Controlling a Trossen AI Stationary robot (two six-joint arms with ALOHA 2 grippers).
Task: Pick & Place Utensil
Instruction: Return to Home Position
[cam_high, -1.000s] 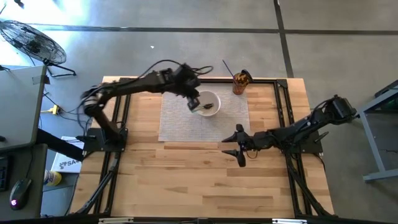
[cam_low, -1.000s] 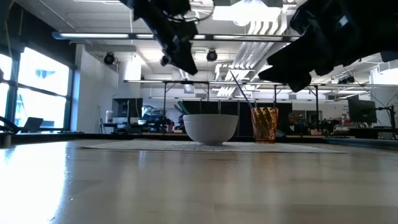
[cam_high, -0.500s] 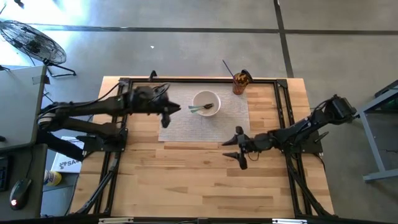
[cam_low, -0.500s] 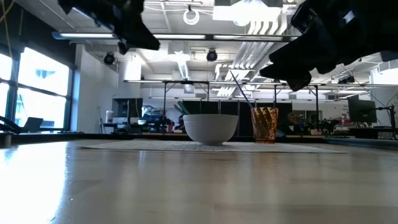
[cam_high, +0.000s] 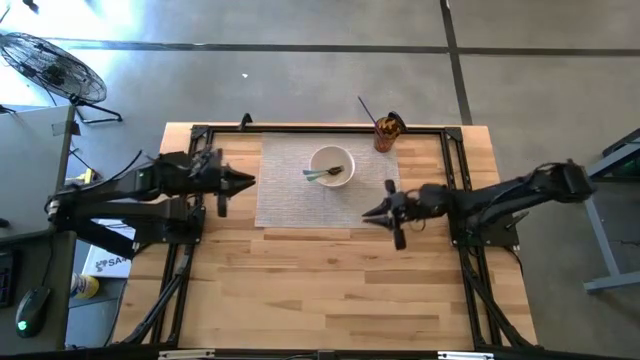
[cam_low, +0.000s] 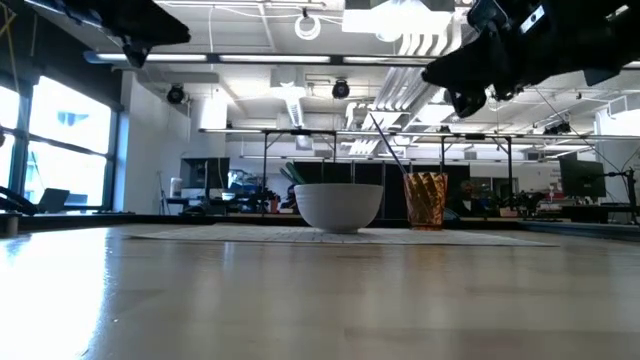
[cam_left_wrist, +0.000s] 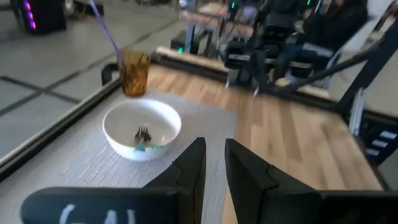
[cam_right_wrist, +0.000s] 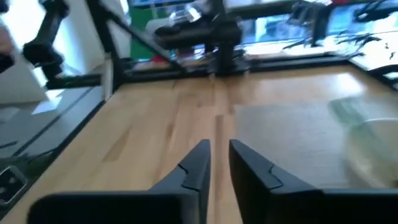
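A white bowl (cam_high: 331, 166) stands on a grey placemat (cam_high: 290, 200). In it lies a fork (cam_high: 322, 175) with a green handle, also seen in the left wrist view as the fork (cam_left_wrist: 142, 135) in the bowl (cam_left_wrist: 142, 129). My left gripper (cam_high: 250, 182) (cam_left_wrist: 215, 155) hovers shut over the table's left side, left of the mat, pointing at the bowl. My right gripper (cam_high: 366, 213) (cam_right_wrist: 219, 155) hovers shut over the mat's right near corner, pointing left. Neither touches anything.
An amber cup (cam_high: 387, 132) with a purple straw stands at the far edge, right of the bowl; it shows as the cup (cam_low: 425, 200) in the low view. A black frame rail (cam_high: 320, 128) runs along the table's far edge. Bare wood (cam_high: 320, 290) fills the near half.
My left arm has drawn back from above the bowl toward the table's left edge, leaving the fork lying in the bowl. My right gripper has moved a little toward the far edge, closer to the bowl. Bowl and cup have stayed put.
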